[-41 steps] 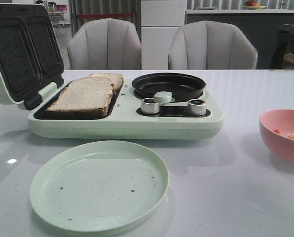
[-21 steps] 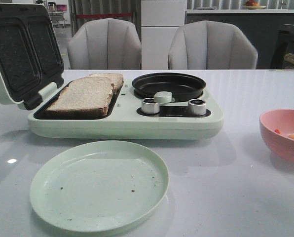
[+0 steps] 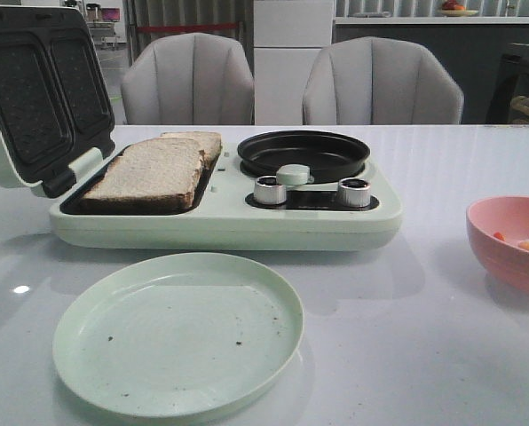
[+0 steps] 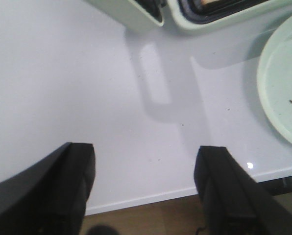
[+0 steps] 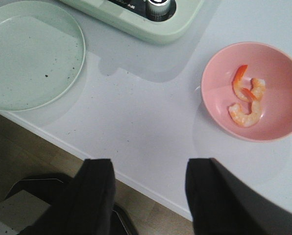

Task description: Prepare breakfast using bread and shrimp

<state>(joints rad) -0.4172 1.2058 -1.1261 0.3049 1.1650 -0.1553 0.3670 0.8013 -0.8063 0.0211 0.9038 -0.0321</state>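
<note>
Two slices of bread (image 3: 153,169) lie in the open sandwich tray of a pale green breakfast maker (image 3: 225,217), the nearer slice overlapping the farther one. The shrimp (image 5: 246,100), two curled orange-pink pieces, rest in a pink bowl (image 5: 219,105) near the table's right edge; the same bowl (image 3: 513,241) shows in the front view. My left gripper (image 4: 143,161) hangs open over the table's near edge with nothing between its fingers. My right gripper (image 5: 148,174) is open too, above the near edge, short of the bowl. Neither gripper appears in the front view.
An empty pale green plate (image 3: 177,333) sits in front of the breakfast maker. The maker's lid (image 3: 38,98) stands raised at the left, and a round black pan (image 3: 303,153) with two knobs (image 3: 269,190) sits on its right half. Two grey chairs (image 3: 189,80) stand behind the table.
</note>
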